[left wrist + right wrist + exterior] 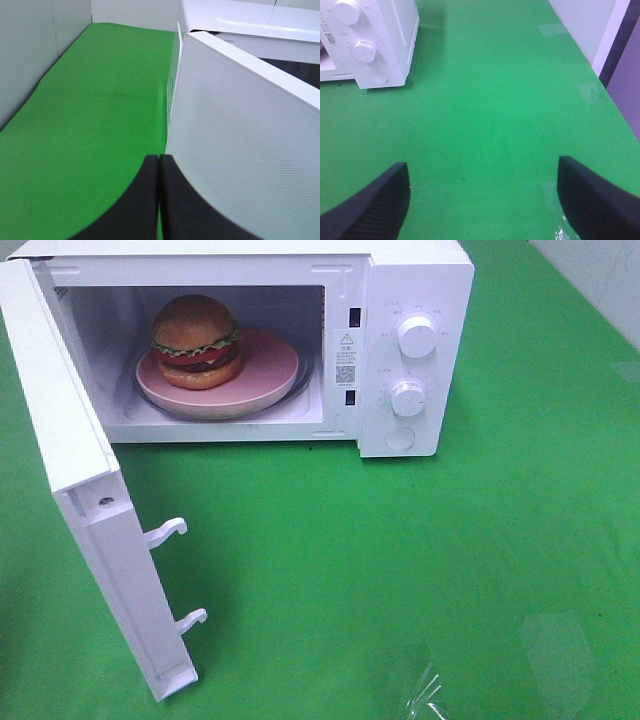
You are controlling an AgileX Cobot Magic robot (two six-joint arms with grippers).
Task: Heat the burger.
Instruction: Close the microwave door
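Observation:
The burger (pixel 196 340) with its golden bun sits on a pink plate (pixel 268 370) inside the white microwave (pixel 420 290), a little left of the plate's middle. The microwave door (pixel 90 510) stands swung open to the left. In the left wrist view my left gripper (pixel 158 165) is shut, empty, with its tips short of the outer face of the door (pixel 240 150). My right gripper (pixel 482 185) is open and empty over the green mat, with the microwave's control panel (pixel 367 50) ahead of it and well away. Neither arm shows in the exterior high view.
A green mat (pixel 400 560) covers the table. Two white knobs (pixel 416 337) and a round button (pixel 399 438) sit on the microwave's right panel. Two latch hooks (pixel 168 532) jut from the door edge. Clear tape patches (pixel 415 685) lie on the mat near the front.

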